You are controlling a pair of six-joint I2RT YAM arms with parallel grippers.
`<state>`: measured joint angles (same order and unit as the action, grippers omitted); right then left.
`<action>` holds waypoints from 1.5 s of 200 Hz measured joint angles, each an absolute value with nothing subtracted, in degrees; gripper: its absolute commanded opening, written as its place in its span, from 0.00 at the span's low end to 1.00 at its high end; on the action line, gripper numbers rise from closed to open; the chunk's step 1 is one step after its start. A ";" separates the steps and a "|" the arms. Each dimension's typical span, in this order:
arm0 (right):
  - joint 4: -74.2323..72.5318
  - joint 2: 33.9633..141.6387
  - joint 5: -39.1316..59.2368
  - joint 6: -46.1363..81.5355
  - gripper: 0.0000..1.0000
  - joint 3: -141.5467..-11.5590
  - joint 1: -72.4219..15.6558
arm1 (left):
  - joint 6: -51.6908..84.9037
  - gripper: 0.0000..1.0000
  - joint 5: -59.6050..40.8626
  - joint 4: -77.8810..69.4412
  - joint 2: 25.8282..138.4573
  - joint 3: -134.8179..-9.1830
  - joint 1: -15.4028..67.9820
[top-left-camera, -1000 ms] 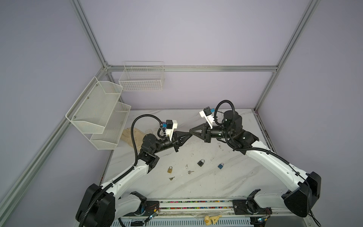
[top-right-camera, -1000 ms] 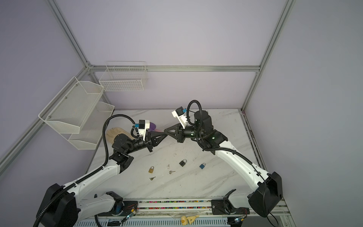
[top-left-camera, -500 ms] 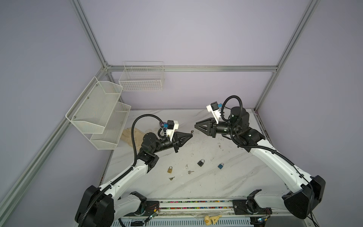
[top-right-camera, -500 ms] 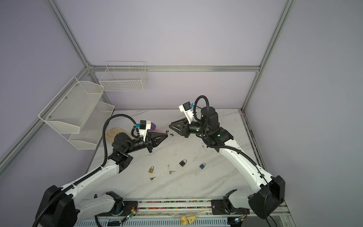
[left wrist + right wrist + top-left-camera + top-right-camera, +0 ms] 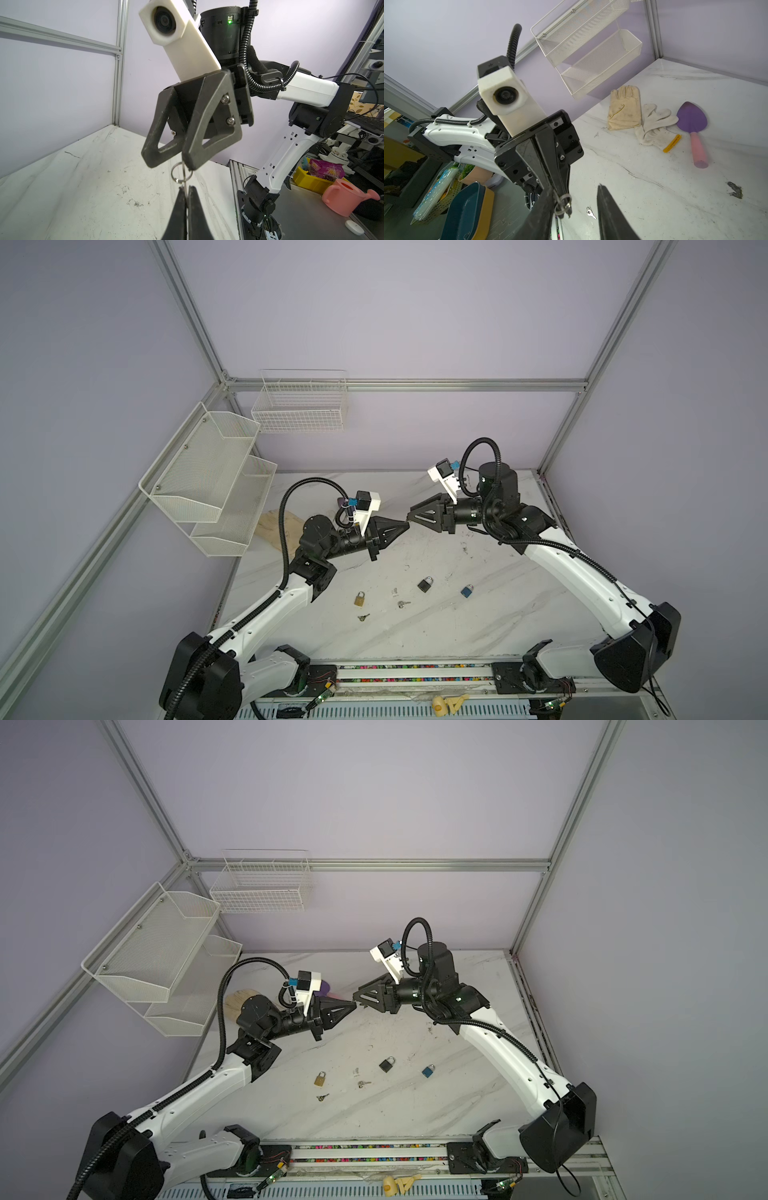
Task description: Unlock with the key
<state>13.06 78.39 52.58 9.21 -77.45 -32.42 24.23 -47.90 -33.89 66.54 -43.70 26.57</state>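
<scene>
My left pincer [image 5: 402, 524] stays clamped on the key [image 5: 184, 185], its ring dangling free, high over the far middle of the table [image 5: 478, 635]. My right pincer [image 5: 411, 517], shut tip-to-tip against it a second ago, has backed off, parted its jaws and come back beside the ring. I judge a regrasp is underway; the padlocks [image 5: 425, 584] lie untouched, nearer.

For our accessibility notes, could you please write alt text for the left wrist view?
The left gripper is shut on a key, whose ring reaches the open jaws of the right gripper, above a white table.
</scene>
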 measured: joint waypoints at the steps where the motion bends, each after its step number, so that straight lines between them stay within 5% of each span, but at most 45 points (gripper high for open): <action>1: 13.10 78.39 52.60 9.19 0.37 -77.47 -32.45 | 24.21 0.00 -47.92 -33.89 66.57 -43.75 26.57; 173: 16.19 80.36 52.53 6.74 0.29 -79.31 -32.84 | 23.81 0.00 -48.84 -31.07 67.02 -44.21 26.50; 300: 16.21 80.25 52.82 6.63 0.05 -79.57 -32.91 | 23.11 0.00 -48.64 -30.06 67.02 -44.29 26.35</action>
